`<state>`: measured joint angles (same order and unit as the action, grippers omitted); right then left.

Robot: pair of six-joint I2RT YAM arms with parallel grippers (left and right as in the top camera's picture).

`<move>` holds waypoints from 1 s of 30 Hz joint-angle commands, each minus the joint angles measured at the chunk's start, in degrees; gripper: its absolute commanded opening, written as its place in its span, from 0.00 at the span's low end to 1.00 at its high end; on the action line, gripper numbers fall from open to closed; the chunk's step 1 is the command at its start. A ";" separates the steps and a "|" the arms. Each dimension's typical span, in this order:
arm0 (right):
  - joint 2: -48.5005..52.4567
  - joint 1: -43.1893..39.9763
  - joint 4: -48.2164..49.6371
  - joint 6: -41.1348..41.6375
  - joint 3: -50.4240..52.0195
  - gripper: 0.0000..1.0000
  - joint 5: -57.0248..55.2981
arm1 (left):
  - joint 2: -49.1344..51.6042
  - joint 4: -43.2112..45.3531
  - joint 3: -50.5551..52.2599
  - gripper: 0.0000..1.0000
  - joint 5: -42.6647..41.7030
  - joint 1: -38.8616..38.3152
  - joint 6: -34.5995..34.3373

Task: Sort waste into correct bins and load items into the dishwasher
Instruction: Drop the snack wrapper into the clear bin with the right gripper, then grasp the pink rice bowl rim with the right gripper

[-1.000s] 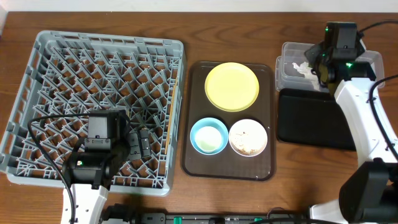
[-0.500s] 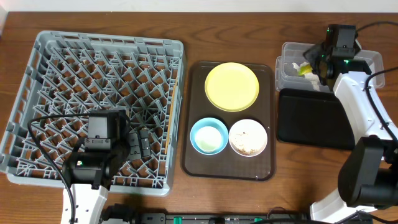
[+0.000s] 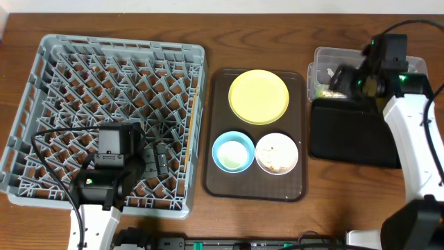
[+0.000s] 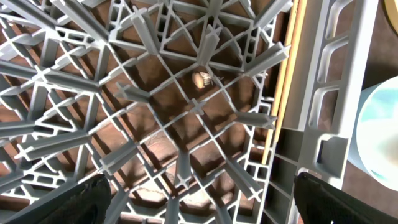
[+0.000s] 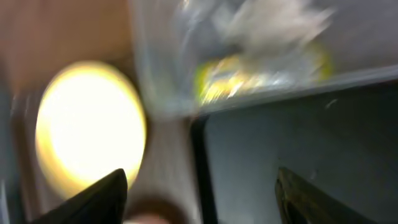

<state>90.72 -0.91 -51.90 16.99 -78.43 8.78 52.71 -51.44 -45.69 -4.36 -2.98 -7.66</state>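
The dark wooden table [image 3: 208, 21] carries four things directly. A large grey rack [image 3: 125, 45] covers its left part. A brown tray [image 3: 219, 104] lies just beside the rack, in the middle. On the right, a clear tub [image 3: 322, 59] sits farther back, and a black tray [image 3: 347, 132] lies just in front of it.

The overhead camera is looking straight down on the whole table [image 3: 208, 21]. The left wrist camera is pointing down, close over the right edge of the dish rack [image 4: 329, 81], sharing the light-blue bowl [image 4: 382, 137] with overhead. The right wrist camera, blurred, is facing the yellow plate [image 5: 87, 124], clear tub [image 5: 146, 62] and black tray [image 5: 298, 143].
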 commanded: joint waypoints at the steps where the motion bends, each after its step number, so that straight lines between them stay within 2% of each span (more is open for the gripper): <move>1: -0.17 5.18 -4.35 -13.51 -0.13 0.71 10.80 | 0.22 -0.17 -1.14 0.96 -0.37 0.28 -0.09; 6: -0.17 13.31 -10.43 -18.27 0.83 0.69 10.71 | 0.50 -0.39 -1.14 0.96 -0.37 0.28 -0.09; 11: -0.17 21.31 -11.02 -18.58 4.94 0.68 7.50 | 0.85 -0.39 -1.14 0.96 -0.37 0.28 -0.09; 17: -0.17 29.14 -5.09 -17.38 13.31 0.56 7.43 | 0.98 -0.37 -1.14 0.96 -0.37 0.28 -0.09; 25: -0.17 37.11 3.58 -12.28 21.66 0.53 -1.53 | 1.14 -0.37 -1.14 0.96 -0.37 0.31 -0.09; 30: -0.17 40.13 9.53 -9.77 25.31 0.39 -3.43 | 1.29 -0.37 -1.14 0.96 -0.37 0.28 -0.09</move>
<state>90.74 37.71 -43.92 4.58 -54.87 8.40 53.69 -51.64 -45.69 -4.36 -2.98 -7.66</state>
